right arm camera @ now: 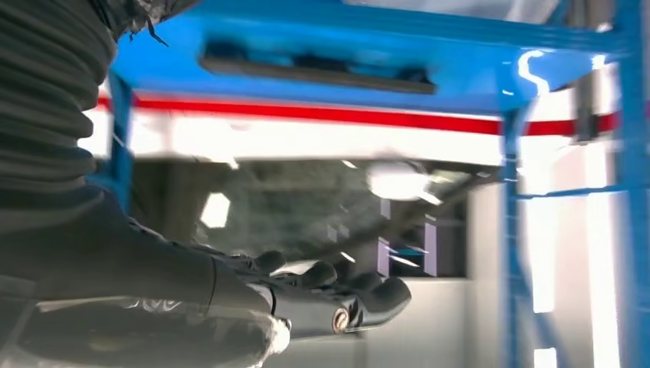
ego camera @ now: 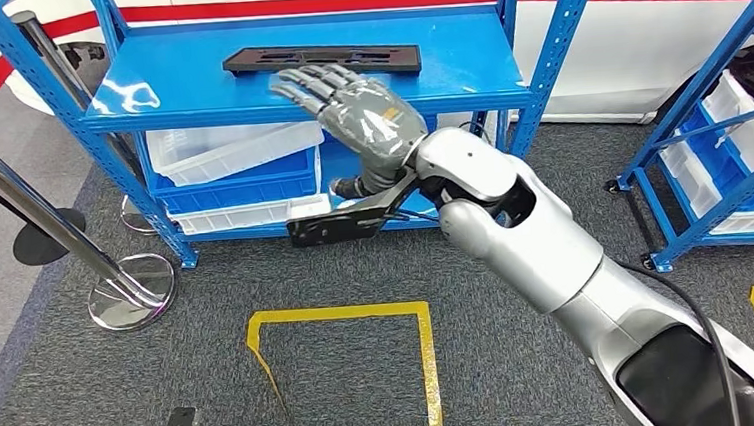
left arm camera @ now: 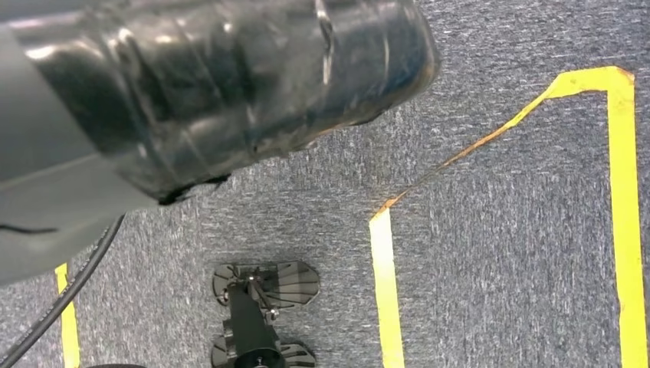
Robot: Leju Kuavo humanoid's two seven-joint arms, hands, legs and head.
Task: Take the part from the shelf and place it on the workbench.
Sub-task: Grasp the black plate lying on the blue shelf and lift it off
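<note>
A long flat black part (ego camera: 322,58) lies on the top board of the blue shelf (ego camera: 183,81), toward its back. My right hand (ego camera: 345,100) is raised over the shelf's front edge, just short of the part, fingers stretched out and apart, holding nothing. In the right wrist view the same part (right arm camera: 314,69) shows as a dark bar on the blue board, with the right hand (right arm camera: 306,295) apart from it and empty. My left hand (left arm camera: 192,100) appears in the left wrist view as a blurred dark mass over the carpet; its fingers cannot be made out.
White bins (ego camera: 233,148) sit on the lower shelf levels. A chrome stanchion (ego camera: 42,211) with a round base stands at the left. A second blue rack (ego camera: 729,148) with bins is at the right. Yellow tape squares (ego camera: 349,375) mark the grey carpet.
</note>
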